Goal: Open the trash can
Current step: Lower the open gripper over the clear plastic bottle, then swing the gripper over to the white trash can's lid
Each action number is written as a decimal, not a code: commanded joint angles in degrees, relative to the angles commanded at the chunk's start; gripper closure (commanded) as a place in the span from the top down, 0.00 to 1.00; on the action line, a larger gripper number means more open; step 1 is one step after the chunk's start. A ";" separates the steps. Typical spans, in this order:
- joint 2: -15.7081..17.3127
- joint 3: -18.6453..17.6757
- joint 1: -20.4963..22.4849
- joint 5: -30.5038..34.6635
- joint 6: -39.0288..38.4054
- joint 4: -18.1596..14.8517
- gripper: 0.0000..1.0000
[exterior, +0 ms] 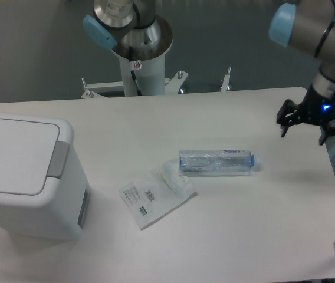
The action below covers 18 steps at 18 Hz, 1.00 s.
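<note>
White table [244,236]: trash can [20,171] shut, labels unreadable

Table layout around the bottle

The bottle [216,163] is lying on its side near the middle of the table [262,236]. The paper packet [155,199] is lying flat to the left of the bottle and slightly nearer the camera, its upper corner just beside the bottle's end. The trash can [26,177] is standing well to the left of the bottle, at the table's left edge. The gripper [312,127] is hanging above the table to the right of the bottle and farther back, well apart from it.
</note>
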 joint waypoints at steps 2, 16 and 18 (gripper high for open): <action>0.35 -0.52 -3.77 0.17 -5.07 -0.35 1.00; 4.66 4.75 -17.85 -4.04 -31.55 -8.09 1.00; 4.75 4.75 -18.90 -4.13 -33.40 -8.09 1.00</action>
